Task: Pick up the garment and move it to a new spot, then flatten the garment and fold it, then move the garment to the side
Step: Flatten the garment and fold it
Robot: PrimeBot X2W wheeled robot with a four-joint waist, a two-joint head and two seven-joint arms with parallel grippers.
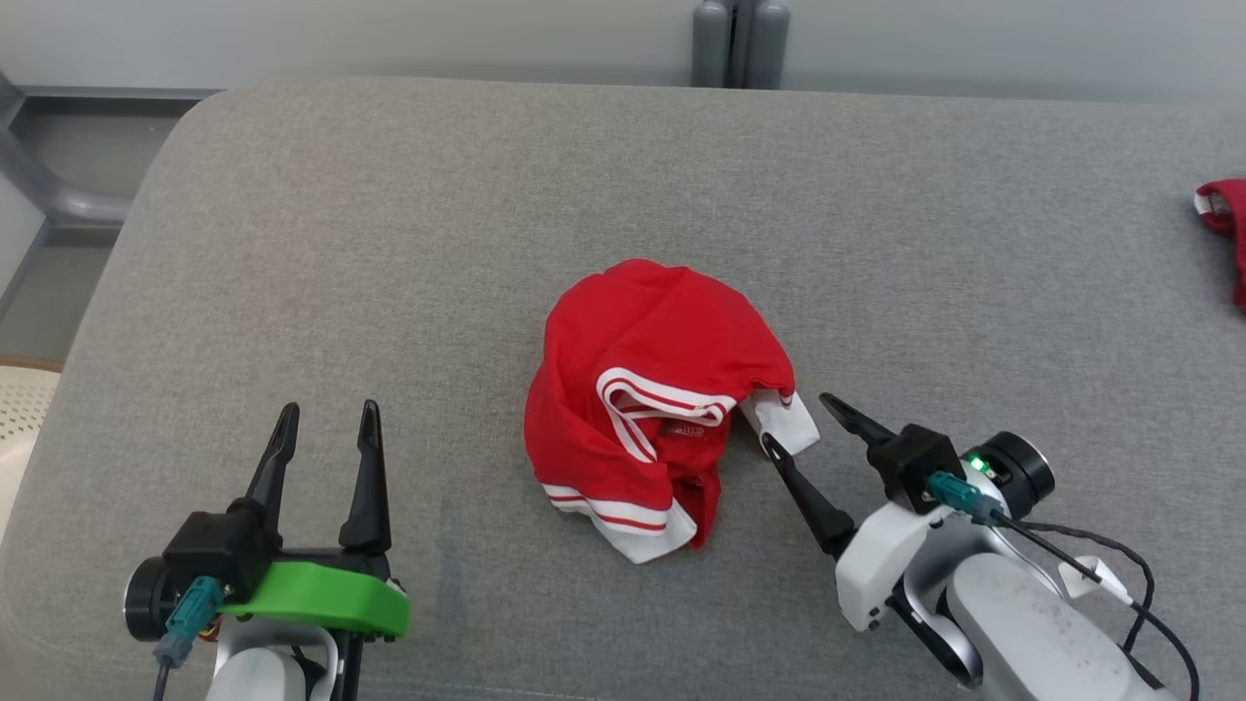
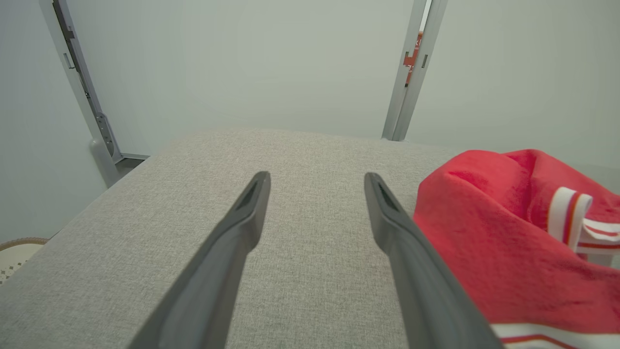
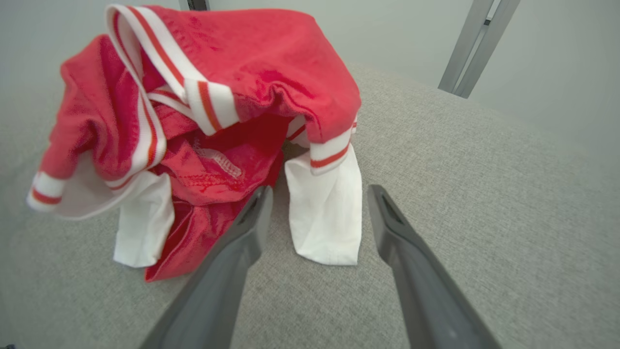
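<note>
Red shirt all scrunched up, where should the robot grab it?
Probably the white flap poking out of the red shirt on the robot's right. It lies flat, clear of the bunched heap, an easy edge to pinch. The open right gripper points at it, so come from that side.

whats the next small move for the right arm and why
Probably ease the right gripper slightly down and forward, then close on the white flap of the crumpled red garment. Its jaws stand open, and the flap lies in line with the gap between them, not yet gripped.
</note>
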